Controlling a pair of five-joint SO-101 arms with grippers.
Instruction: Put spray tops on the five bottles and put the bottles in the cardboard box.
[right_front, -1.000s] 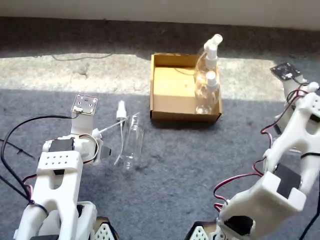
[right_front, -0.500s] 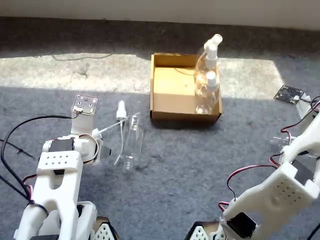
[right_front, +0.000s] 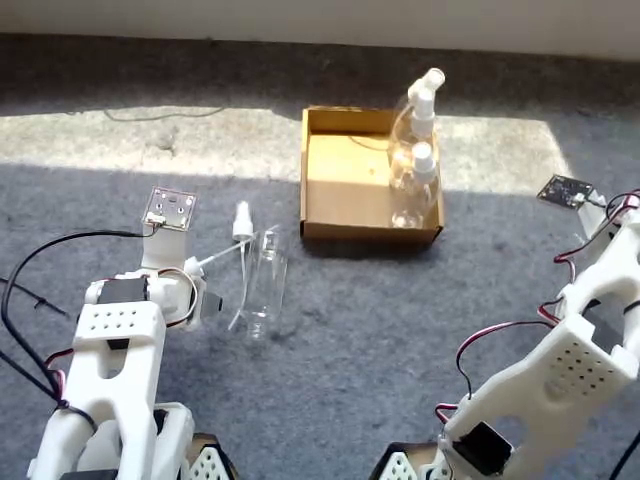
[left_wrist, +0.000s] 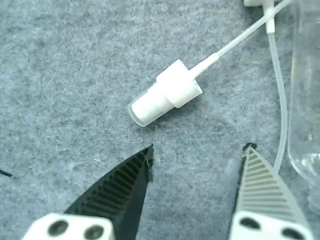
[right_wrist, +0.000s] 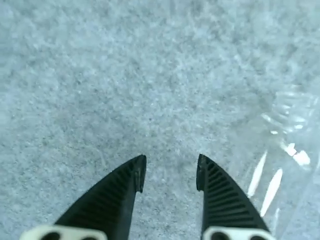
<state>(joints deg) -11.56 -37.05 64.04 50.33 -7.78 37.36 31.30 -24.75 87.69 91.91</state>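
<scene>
A white spray top (left_wrist: 165, 97) lies on the grey carpet, its dip tube running off toward a clear bottle (left_wrist: 307, 100). My left gripper (left_wrist: 198, 150) hovers open just short of that top, touching nothing. The same bottle (right_front: 265, 280) lies capless on its side in the high view, with a second spray top (right_front: 243, 220) beside it. The cardboard box (right_front: 350, 175) holds capped bottles (right_front: 415, 185) standing along its right wall. My right gripper (right_wrist: 171, 159) is open over bare carpet, with another clear bottle (right_wrist: 290, 150) lying just beside one finger.
The left arm (right_front: 120, 330) sits at the front left and the right arm (right_front: 560, 370) at the front right, near the high view's right edge. Cables (right_front: 30, 260) trail at the left. A sunlit strip of carpet (right_front: 150, 145) runs behind the box.
The right arm has swung forward and toward the right edge, lowering its wrist to the carpet. The left arm, the lying bottle and the box have not moved.
</scene>
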